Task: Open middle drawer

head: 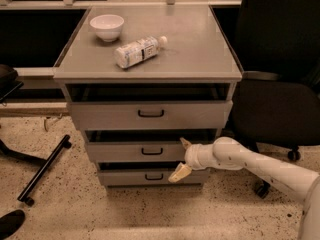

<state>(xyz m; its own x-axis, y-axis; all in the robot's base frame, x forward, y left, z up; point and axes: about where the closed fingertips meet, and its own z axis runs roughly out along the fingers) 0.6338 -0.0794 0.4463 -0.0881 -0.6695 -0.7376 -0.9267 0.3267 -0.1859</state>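
The middle drawer (125, 152) is a grey metal front of medium height in the cabinet, with a small dark loop handle (151, 151) at its centre. It stands slightly pulled out, with a dark gap above it. My gripper (181, 158) is on a white arm coming from the lower right. It is open in front of the right part of the middle drawer, a little right of the handle. One finger (185, 143) is at the drawer's top edge, and the other (179, 173) is down over the bottom drawer's front.
The top drawer (150, 114) and bottom drawer (125, 177) are also slightly out. A white bowl (107, 26) and a lying plastic bottle (138, 51) sit on the cabinet top (200, 54). A black office chair (280, 84) stands right; a chair leg (44, 170) lies left.
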